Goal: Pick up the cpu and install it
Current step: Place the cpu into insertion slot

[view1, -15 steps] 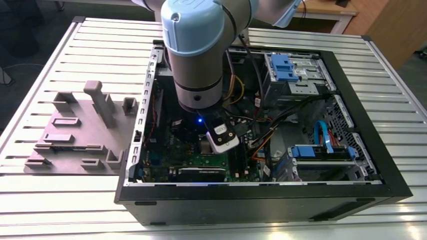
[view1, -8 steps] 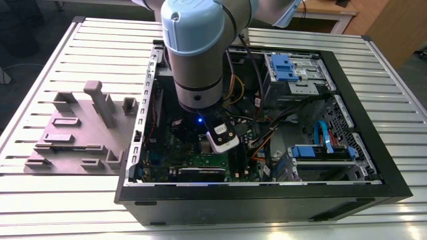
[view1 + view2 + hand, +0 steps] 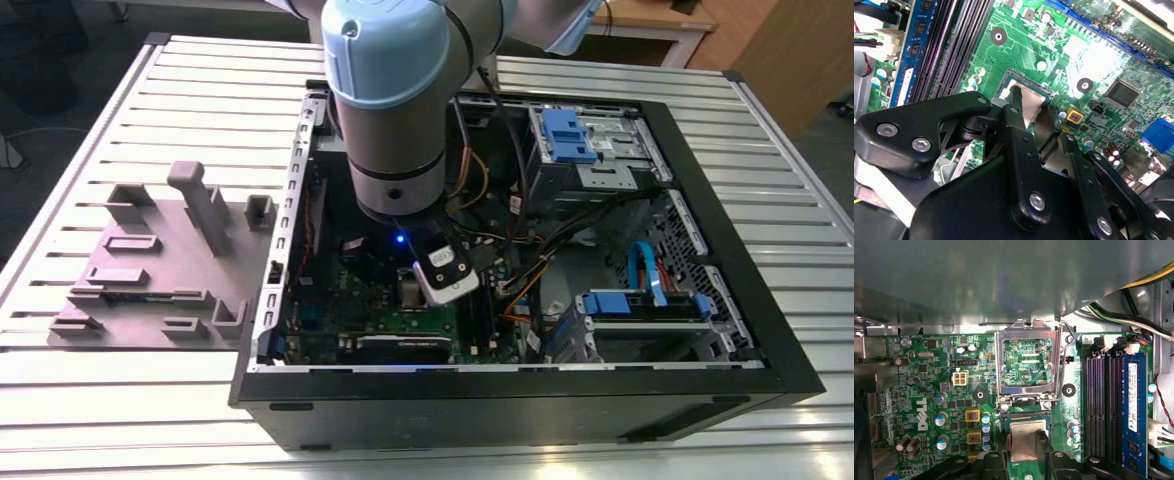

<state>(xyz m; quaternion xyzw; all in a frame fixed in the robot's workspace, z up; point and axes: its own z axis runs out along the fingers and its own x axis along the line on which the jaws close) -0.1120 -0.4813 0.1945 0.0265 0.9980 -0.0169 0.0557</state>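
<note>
gripper point(image 3: 1026, 452): fingers pinch the cpu point(image 3: 1026, 439) by opposite edges, holding it level.
cpu: at the socket point(image 3: 1024, 416), mid-motherboard point(image 3: 929, 390), just beside the memory slots point(image 3: 1101, 400); whether it is seated, cannot tell.
load frame point(image 3: 1027, 335): swung open so the socket is free.

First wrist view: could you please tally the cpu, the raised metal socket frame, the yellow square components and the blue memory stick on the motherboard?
cpu: 1
raised metal socket frame: 1
yellow square components: 3
blue memory stick: 1
Total: 6
</note>
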